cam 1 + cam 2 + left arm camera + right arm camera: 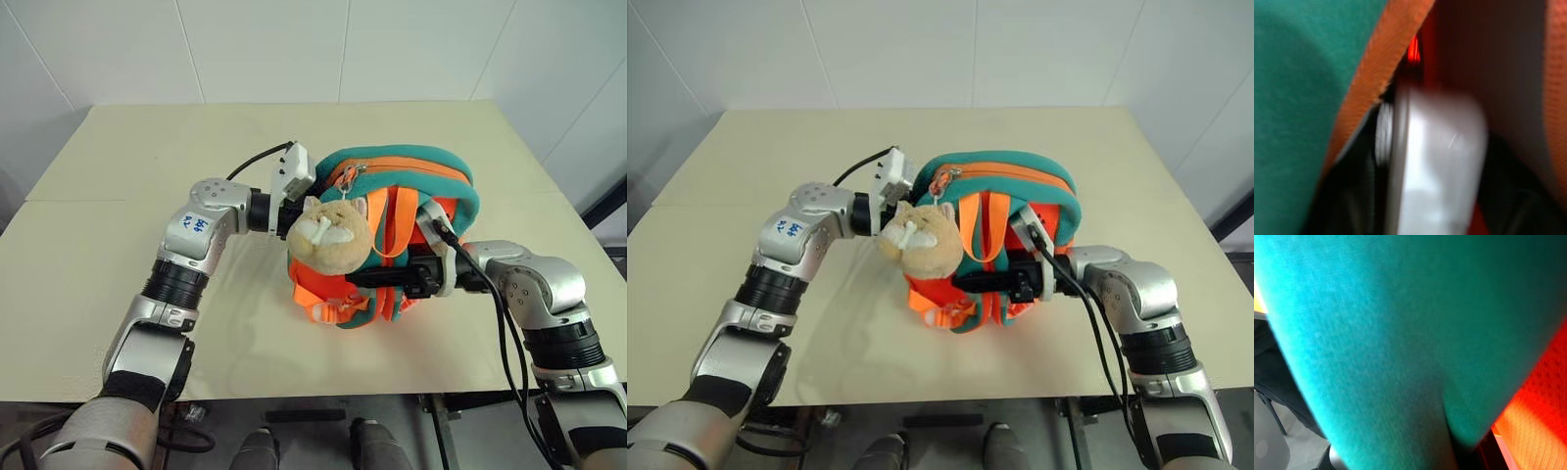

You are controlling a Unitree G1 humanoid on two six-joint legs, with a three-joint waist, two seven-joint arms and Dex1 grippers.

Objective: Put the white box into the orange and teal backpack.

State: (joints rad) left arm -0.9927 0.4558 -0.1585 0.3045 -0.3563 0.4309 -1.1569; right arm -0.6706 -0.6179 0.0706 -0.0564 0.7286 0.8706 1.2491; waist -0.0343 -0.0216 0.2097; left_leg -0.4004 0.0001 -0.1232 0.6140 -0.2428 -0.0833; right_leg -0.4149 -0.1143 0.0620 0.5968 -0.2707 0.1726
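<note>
Obs. The orange and teal backpack (411, 166) is standing upright on the table (127, 166), with its tan plush toy (331, 235) hanging at the front, facing you.

Right side: you are reaching the right gripper (387, 277) level across the front of the pack, among the orange webbing. Its fingers are lying together. The right wrist view is showing teal fabric right up against them, but whether any fabric is pinched between them cannot be told. Judged purpose: you are bracing the pack so that it is not sliding or tipping while the other arm is working.

Left side: you are reaching the left gripper (279, 213) in from the opposite side, behind the plush toy, toward the opening under the teal rim. In the left wrist view the white box (1440, 166) is sitting edge-on just inside that opening, orange lining beyond it and teal cloth beside it, with the dark fingers (1352, 196) flanking it. Whether they are clamping it or parting from it cannot be told.

Judgement: the box is just inside the pack, but is not yet shown fully seated.

Writing: the left forearm is carrying blue handwritten marks, too small to read. No lettering on the box is coming through legibly.
</note>
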